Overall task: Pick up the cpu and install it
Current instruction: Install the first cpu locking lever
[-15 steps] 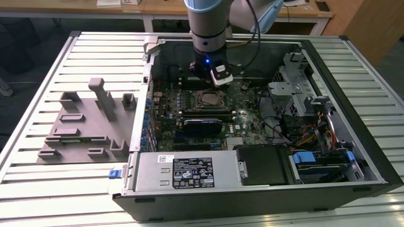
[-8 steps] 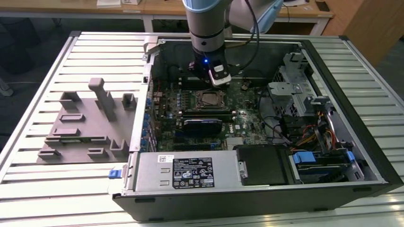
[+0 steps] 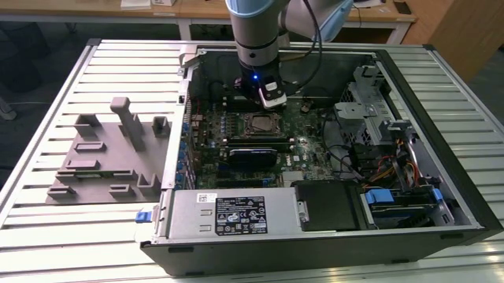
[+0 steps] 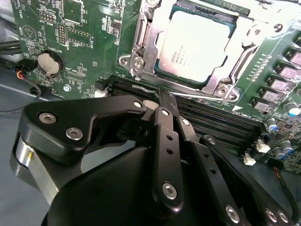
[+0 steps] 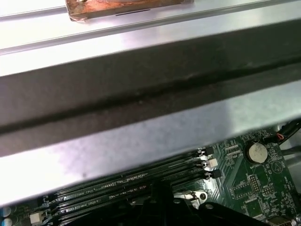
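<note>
Second wrist view: empty black gripper, fingers together; silvery square cpu at 1 o'clock—light, rigid, fragile; grip edges.

Lab/workshop: open PC case on slatted metal bench, wood desks along frame top, robot arm overhead.

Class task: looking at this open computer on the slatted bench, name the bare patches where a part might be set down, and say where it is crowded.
Free: slatted bench beyond the grey tray, and the strip in front of that tray. Crowded: inside the case, around the cpu in its socket, the memory slots and the cables, with the pincer hanging above.
</note>
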`<state>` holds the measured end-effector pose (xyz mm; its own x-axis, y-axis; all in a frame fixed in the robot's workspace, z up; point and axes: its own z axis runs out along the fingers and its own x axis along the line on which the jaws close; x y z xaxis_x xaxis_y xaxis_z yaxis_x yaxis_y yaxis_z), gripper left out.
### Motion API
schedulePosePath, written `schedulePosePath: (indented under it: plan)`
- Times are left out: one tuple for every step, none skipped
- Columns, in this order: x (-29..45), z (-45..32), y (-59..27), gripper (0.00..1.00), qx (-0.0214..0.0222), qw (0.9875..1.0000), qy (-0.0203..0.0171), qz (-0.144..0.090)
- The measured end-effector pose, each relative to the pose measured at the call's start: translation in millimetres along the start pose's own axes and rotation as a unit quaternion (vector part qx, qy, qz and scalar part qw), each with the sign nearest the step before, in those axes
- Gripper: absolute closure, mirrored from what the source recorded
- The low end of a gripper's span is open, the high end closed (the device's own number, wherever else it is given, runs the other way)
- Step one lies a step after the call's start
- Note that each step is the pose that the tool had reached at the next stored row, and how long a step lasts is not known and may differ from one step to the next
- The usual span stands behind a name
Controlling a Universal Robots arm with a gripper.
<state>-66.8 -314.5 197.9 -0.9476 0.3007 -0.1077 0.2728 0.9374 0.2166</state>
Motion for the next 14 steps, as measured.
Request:
schedulePosePath:
  plan:
    - [0.3,0.4,-0.2,0.89,0.0002,1.0,-0.0001,0.0]
    - [0.6,0.7,-0.3,0.89,0.0004,1.0,-0.0003,0.001]
    - [0.8,0.8,-0.5,0.89,0.0006,1.0,-0.0003,0.001]
    - [0.8,0.8,-0.4,0.89,0.0006,1.0,-0.0003,0.001]
    - [0.8,0.8,-0.4,0.89,0.0006,1.0,-0.0003,0.001]
    - [0.8,0.9,-0.4,0.89,0.0005,1.0,-0.0004,0.001]
    - [0.8,0.9,-0.3,0.89,0.0006,1.0,-0.0004,0.001]
    - [0.8,0.9,-0.3,0.89,0.0006,1.0,-0.0004,0.001]
    - [0.9,1.1,-0.3,0.89,0.0016,1.0,-0.0008,0.001]
    - [0.9,1.3,-0.3,0.89,0.0035,1.0,-0.0016,0.001]
    - [0.9,1.5,-0.4,0.89,0.0051,1.0,-0.0024,0.001]
    - [0.9,1.7,-0.5,0.89,0.0062,1.0,-0.0029,0.001]
    - [0.9,2.0,-0.5,0.89,0.0071,1.0,-0.0033,0.001]
    - [0.9,2.3,-0.6,0.89,0.0082,1.0,-0.0037,0.001]
